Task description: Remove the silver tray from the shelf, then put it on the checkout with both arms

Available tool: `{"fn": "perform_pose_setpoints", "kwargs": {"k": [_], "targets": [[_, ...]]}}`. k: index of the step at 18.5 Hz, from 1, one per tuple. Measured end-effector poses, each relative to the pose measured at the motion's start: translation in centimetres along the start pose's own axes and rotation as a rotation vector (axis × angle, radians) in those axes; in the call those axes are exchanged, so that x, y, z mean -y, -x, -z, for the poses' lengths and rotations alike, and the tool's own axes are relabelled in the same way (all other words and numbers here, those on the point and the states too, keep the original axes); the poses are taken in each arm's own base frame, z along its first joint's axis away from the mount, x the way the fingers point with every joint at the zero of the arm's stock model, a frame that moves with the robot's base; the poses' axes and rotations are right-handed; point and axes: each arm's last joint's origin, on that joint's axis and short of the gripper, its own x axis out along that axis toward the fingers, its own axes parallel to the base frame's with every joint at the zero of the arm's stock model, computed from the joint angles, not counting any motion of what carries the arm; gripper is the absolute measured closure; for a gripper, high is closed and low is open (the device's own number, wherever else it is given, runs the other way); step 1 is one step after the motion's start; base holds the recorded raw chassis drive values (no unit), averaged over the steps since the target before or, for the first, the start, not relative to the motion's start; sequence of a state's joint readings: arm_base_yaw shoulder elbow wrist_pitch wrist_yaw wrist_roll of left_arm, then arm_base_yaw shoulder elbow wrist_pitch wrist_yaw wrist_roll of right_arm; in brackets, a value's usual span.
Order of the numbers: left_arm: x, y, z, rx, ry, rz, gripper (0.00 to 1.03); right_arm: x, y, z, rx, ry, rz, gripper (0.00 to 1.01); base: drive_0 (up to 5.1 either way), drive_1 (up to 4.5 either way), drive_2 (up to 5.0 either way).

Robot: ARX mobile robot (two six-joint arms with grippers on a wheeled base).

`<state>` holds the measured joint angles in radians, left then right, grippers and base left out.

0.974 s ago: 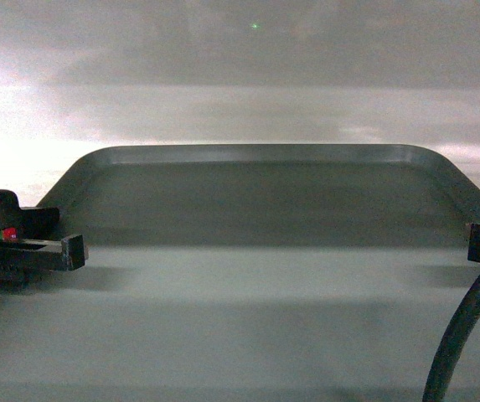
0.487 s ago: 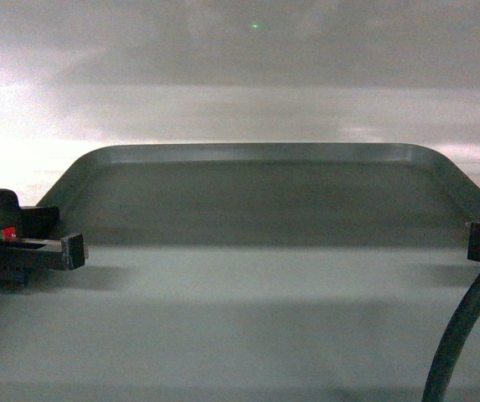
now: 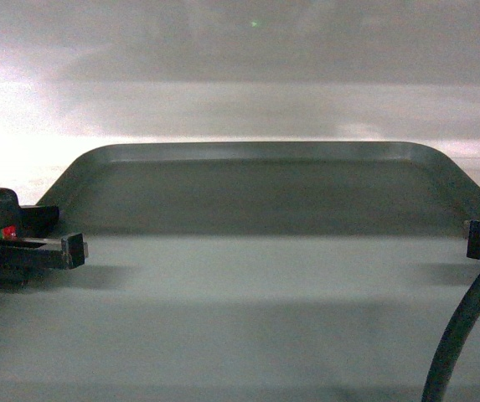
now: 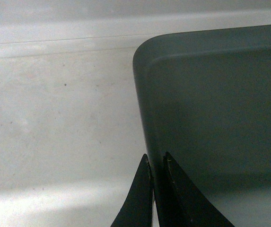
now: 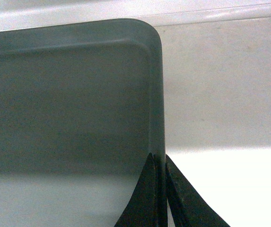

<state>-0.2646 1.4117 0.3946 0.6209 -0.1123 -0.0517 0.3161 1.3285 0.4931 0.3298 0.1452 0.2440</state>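
With the silver tray (image 3: 256,276) spanning between them above the white counter (image 4: 55,123), the left gripper (image 4: 157,165) and right gripper (image 5: 160,163) each have jaws pinching a side rim, so both should lower level and together before letting go.
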Motion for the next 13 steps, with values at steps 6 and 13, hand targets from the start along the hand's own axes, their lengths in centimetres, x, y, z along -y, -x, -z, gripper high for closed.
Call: {"fn": "perform_pose_setpoints", "kwargs": {"k": [6, 13], "targets": [[-0.04, -0.03, -0.03, 0.001, -0.003, -0.002, 0.99, -0.11, -0.06, 0.04, 0.001, 0.002, 0.000, 0.99, 0.0, -2.13, 2.2], [-0.04, -0.05, -0.15, 0.007, -0.006, -0.002, 0.99, -0.10, -0.08, -0.03, 0.002, 0.002, 0.002, 0.99, 0.1, -4.25, 4.4]]}}
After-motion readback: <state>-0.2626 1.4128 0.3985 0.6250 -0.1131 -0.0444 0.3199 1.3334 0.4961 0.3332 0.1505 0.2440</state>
